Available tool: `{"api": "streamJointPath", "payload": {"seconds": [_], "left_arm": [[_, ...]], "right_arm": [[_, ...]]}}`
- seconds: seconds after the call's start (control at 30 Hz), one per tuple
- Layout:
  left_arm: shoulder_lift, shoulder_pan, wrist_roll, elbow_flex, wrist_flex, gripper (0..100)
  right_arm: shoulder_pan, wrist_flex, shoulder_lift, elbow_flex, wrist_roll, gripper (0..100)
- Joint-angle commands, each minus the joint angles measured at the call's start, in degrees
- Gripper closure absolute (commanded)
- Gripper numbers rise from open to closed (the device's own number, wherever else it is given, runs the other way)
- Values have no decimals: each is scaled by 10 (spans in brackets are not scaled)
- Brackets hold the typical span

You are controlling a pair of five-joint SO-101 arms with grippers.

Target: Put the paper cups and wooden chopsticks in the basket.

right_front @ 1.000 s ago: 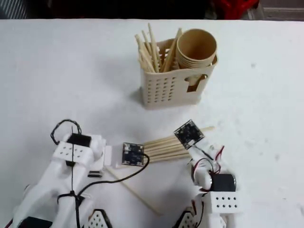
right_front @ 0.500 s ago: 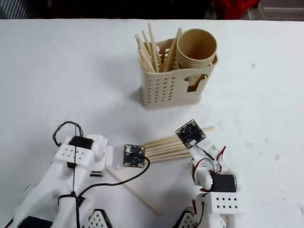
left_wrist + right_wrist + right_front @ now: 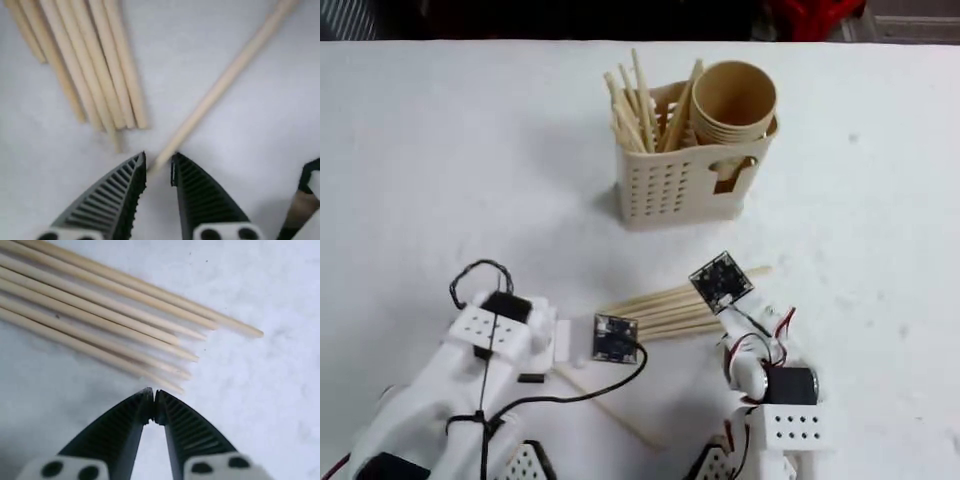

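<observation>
The slotted cream basket (image 3: 682, 186) stands at the back with stacked paper cups (image 3: 733, 98) and several upright chopsticks (image 3: 638, 102) inside. A loose bundle of wooden chopsticks (image 3: 665, 308) (image 3: 90, 75) (image 3: 100, 315) lies on the table between the arms. One single chopstick (image 3: 610, 405) (image 3: 225, 80) lies slanted nearer the front. My left gripper (image 3: 158, 167) hovers low over that single stick's end, its jaws a narrow gap apart with the end between them. My right gripper (image 3: 152, 409) is shut and empty, just short of the bundle's tips.
The white table (image 3: 440, 150) spreads wide to the left and right of the basket. Both arm bases crowd the front edge, and a black cable (image 3: 570, 392) loops from the left arm over the single chopstick.
My left arm has shifted right, toward the bundle and the single chopstick. The right arm has barely moved, and the chopsticks lie as before.
</observation>
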Motion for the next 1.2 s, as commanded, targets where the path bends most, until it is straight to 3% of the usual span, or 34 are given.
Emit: {"api": "streamJointPath", "payload": {"seconds": [0.0, 0.13, 0.5, 0.7, 0.9, 1.17], "left_arm": [[2, 20, 76, 1, 11, 902], [1, 19, 120, 0, 11, 983], [-4, 19, 156, -16, 15, 980], [-5, 19, 164, -125, 115, 980], [0, 40, 227, -233, 164, 980], [-22, 107, 397, -345, 95, 980]], "right_arm": [[7, 3, -7, -4, -8, 978], [7, 3, -7, -4, -8, 978], [7, 3, -7, -4, -8, 979], [8, 3, -7, -4, -8, 981], [45, -1, -7, -5, -9, 981], [54, -10, -7, -6, -34, 981]]}}
